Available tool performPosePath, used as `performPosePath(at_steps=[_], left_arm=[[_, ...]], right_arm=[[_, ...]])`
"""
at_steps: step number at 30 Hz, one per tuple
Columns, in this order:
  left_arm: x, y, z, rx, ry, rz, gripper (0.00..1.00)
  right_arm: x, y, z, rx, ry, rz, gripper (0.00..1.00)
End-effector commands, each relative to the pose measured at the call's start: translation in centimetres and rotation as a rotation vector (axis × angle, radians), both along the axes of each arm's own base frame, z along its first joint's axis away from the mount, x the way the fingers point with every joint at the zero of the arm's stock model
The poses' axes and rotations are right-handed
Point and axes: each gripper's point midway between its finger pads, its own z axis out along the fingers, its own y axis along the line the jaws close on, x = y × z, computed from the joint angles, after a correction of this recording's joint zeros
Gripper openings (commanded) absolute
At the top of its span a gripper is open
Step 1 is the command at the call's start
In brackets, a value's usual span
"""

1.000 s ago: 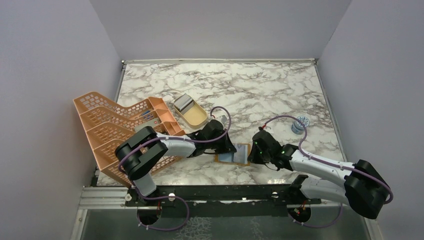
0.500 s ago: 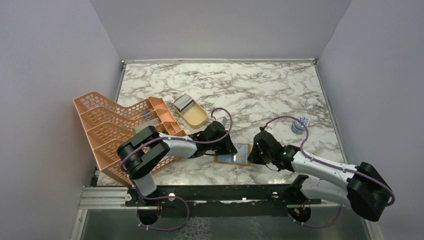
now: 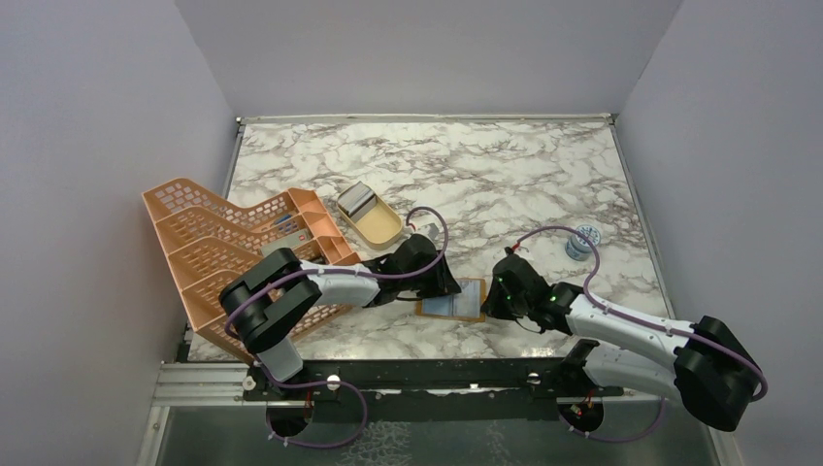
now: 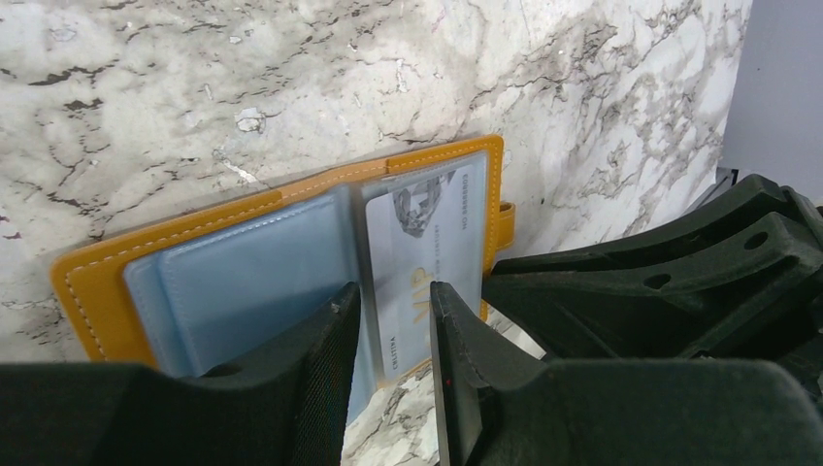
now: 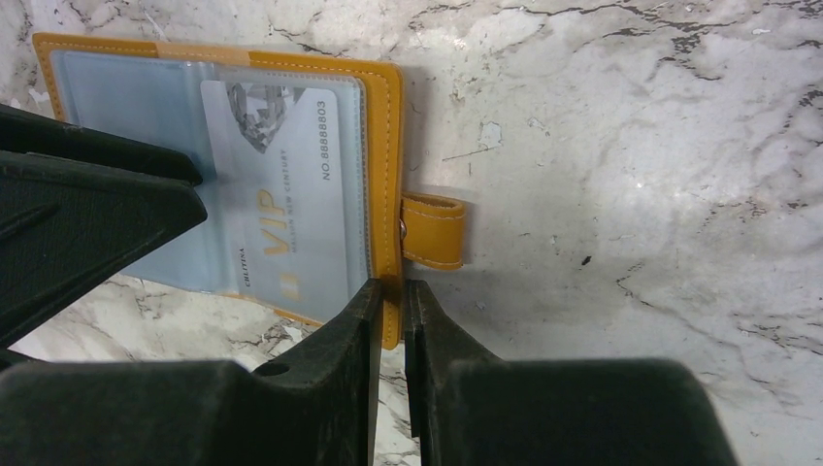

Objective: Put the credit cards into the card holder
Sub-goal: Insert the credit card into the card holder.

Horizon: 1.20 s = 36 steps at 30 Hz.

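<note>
The card holder (image 3: 456, 302) lies open on the marble, mustard-orange outside (image 4: 97, 282) and pale blue inside. A silvery-white credit card (image 4: 422, 243) marked VIP sits in its right pocket, and it also shows in the right wrist view (image 5: 281, 194). My left gripper (image 4: 393, 320) stands narrowly open over the card's left long edge, one finger on each side, with nothing pinched. My right gripper (image 5: 391, 301) is shut on the holder's orange right edge (image 5: 390, 175), just below the snap tab (image 5: 434, 231). Another grey card (image 3: 356, 200) lies in the tan dish.
The big peach lattice rack (image 3: 223, 252) stands left of the left arm. The tan oval dish (image 3: 377, 225) sits just behind the left gripper. A small bluish round object (image 3: 582, 239) sits at the right, near the right arm's cable.
The left arm's elbow has shifted slightly. The card holder and both grippers stay almost where they were.
</note>
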Motion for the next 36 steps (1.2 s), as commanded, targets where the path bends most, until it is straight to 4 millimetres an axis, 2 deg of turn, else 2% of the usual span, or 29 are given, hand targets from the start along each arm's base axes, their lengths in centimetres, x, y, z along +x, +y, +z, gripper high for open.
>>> performPosePath(at_steps=[1, 6, 15, 21, 25, 29, 33, 36], left_arm=[[-0.1, -1.3, 0.6, -0.047, -0.012, -0.017, 0.33], [-0.3, -2.3, 0.9, -0.067, -0.001, -0.039, 0.29], [-0.3, -2.6, 1.5, -0.078, -0.016, -0.058, 0.29], [0.2, -2.5, 2.6, -0.068, -0.077, -0.082, 0.34], [1.6, -2.0, 3.8, 0.018, -0.145, -0.101, 0.4], [3.6, -1.0, 5.8, 0.129, -0.246, -0.115, 0.45], [6.2, 1.2, 8.2, 0.248, -0.345, -0.105, 0.47], [8.8, 3.9, 10.2, 0.345, -0.416, -0.089, 0.47]], right_arm=[[0.0, 0.3, 0.1, 0.026, -0.012, -0.002, 0.15], [0.4, 0.2, 0.5, 0.03, -0.035, -0.007, 0.15], [0.7, 0.1, 1.0, 0.017, -0.046, -0.008, 0.15], [0.6, -0.2, 2.1, 0.013, -0.052, -0.015, 0.19], [0.5, -0.3, 3.5, 0.024, -0.071, -0.008, 0.24], [0.7, -0.2, 5.0, 0.041, -0.094, -0.005, 0.27], [1.0, 0.4, 6.8, 0.076, -0.128, 0.01, 0.28], [1.2, 1.5, 8.2, 0.129, -0.164, 0.059, 0.29]])
